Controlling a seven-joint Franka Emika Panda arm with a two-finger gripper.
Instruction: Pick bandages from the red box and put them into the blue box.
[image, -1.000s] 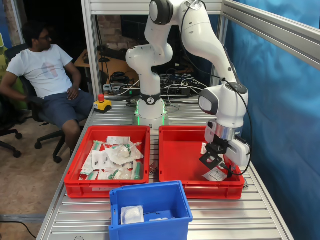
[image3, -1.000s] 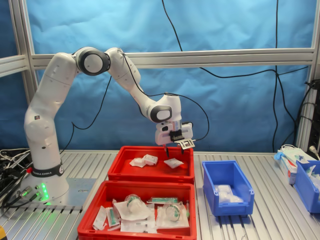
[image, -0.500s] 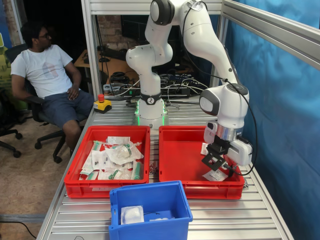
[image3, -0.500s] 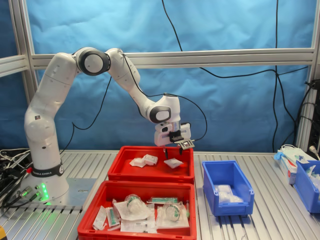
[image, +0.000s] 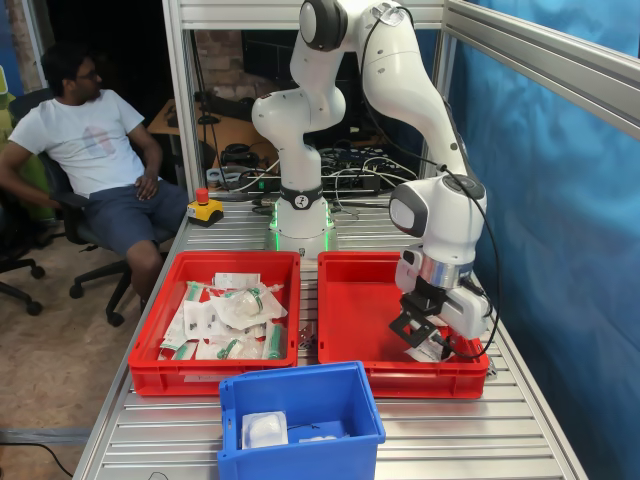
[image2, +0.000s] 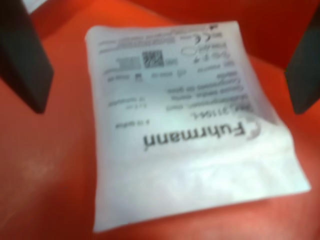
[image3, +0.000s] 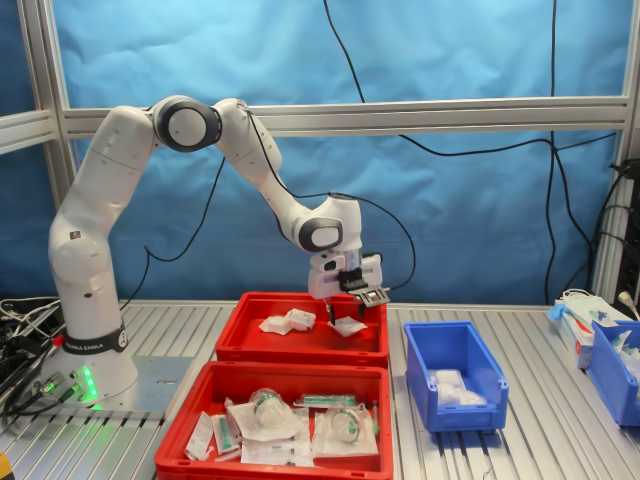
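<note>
The red box (image: 420, 380) is the tray at the first exterior view's right and the rear tray in the second exterior view (image3: 300, 352). My gripper (image: 425, 337) is low inside it, open, with its fingers (image2: 25, 60) standing on either side of a white bandage packet (image2: 190, 130) printed "Fuhrmann". That packet lies flat on the tray floor (image3: 349, 326). Two more bandages (image3: 288, 321) lie further along the tray. The blue box (image: 300, 455) stands in front of both trays and holds white packets (image: 264, 430); it also shows in the second exterior view (image3: 440, 400).
A second red tray (image: 160, 375) of clear packs with green marks stands beside the red box. The arm's base (image: 300, 215) and a red stop button (image: 204, 207) are behind. A seated person (image: 90, 140) is off the table. Another blue bin (image3: 615, 365) stands at the second exterior view's right.
My gripper has come down into the red box and shifted slightly toward the first exterior view's left, so its open fingers now straddle the packet. The packet has not moved.
</note>
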